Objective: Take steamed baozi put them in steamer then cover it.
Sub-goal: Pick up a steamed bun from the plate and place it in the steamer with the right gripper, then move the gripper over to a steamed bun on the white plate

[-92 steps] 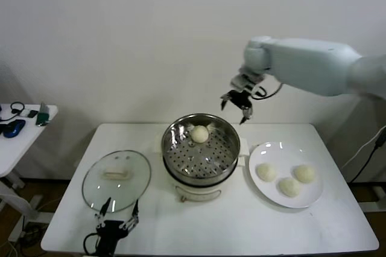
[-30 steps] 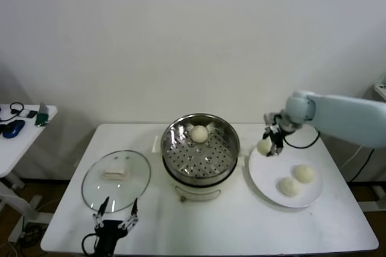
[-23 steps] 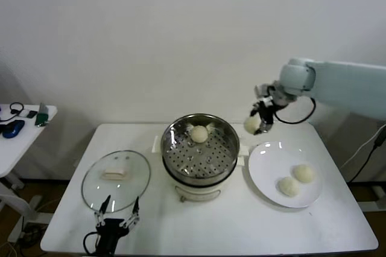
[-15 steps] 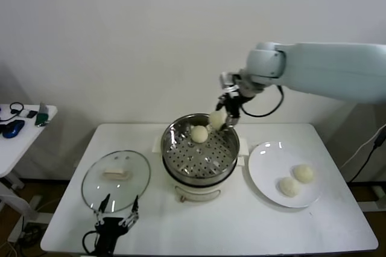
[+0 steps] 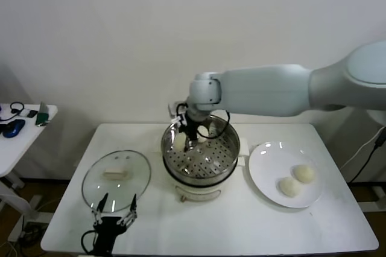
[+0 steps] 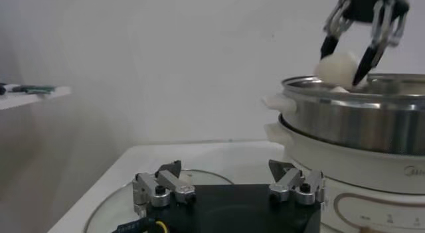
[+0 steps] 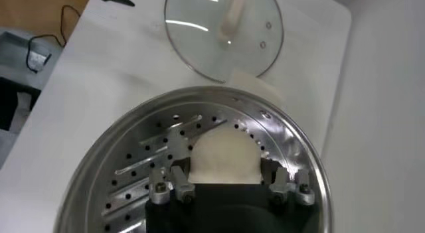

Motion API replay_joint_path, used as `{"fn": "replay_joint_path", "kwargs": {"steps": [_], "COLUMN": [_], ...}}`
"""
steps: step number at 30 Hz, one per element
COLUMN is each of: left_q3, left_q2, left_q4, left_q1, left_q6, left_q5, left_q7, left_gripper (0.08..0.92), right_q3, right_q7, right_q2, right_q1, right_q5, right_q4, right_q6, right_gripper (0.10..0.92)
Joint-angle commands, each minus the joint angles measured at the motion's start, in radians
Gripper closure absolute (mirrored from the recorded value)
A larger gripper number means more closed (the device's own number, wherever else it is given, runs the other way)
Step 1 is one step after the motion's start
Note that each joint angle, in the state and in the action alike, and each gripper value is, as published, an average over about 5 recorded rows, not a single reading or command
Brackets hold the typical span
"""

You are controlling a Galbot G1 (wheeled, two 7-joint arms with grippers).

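- On the left of the white table point(image 5: 66, 209) lies the glass lid point(image 5: 116, 180), flat and round with a metal rim and a cream handle on top, set aside so the pot stays open for loading.
- The left gripper point(image 5: 114, 216) waits at the table's near edge just in front of the lid, its fingers spread wide and holding nothing, likely parked for the covering step.
- In the middle stands the steamer point(image 5: 201, 151), a shiny steel basket with a floor full of holes, sitting on a white pot base.
- The right gripper point(image 5: 188, 140) reaches down into the left side of the basket from above, its fingers pinched around a bun point(image 5: 179, 141), smooth, pale and round; it looks ready to be set down.
- Another bun point(image 5: 204, 130) already rests at the far side of the basket, partly hidden by the arm.
- To the right, a flat white plate point(image 5: 265, 160) holds the last two buns point(image 5: 296, 180), side by side and soft-looking, waiting to be moved.
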Motion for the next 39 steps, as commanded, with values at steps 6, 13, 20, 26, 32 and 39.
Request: {"fn": "replay_joint_path", "kwargs": {"steps": [6,13,20,26,32,39], "left_q3": [0.005,0.005,0.004,0.007,0.014,0.014], "left_q2": [-0.002,-0.002,0.001,0.001,0.002,0.004], "left_q4": [0.005,-0.001,-0.01,-0.019,-0.02,-0.014], "left_q1": [-0.001,-0.002,0.001,-0.002,-0.007,-0.009], "left_q6": [-0.002,0.0,0.0,0.0,0.0,-0.002], "left_q5": [-0.003,-0.003,-0.002,-0.001,0.001,0.006], "left_q7": [-0.001,0.0,0.0,0.0,0.0,0.002], "left_gripper": [0.177,0.177,0.177,0.177,0.177,0.177], "right_q3": [-0.008,0.003,-0.035,-0.161,-0.339,-0.298], "right_q7": [0.036,0.037,-0.062,-0.184,-0.219,-0.192], "right_q2": [0.094,0.071,-0.093,-0.396,-0.69,-0.914], "right_q1": [-0.128,-0.089,0.1,0.317,0.422,0.198], "right_q5": [-0.065,-0.063,-0.042,-0.001,-0.149,-0.399], "right_q4": [-0.135,-0.099,0.04,0.212,0.317,0.309], "right_q6": [-0.022,-0.019,0.048,0.134,0.182,0.185], "right_gripper": [0.34,0.279,0.204,0.202,0.203,0.202]}}
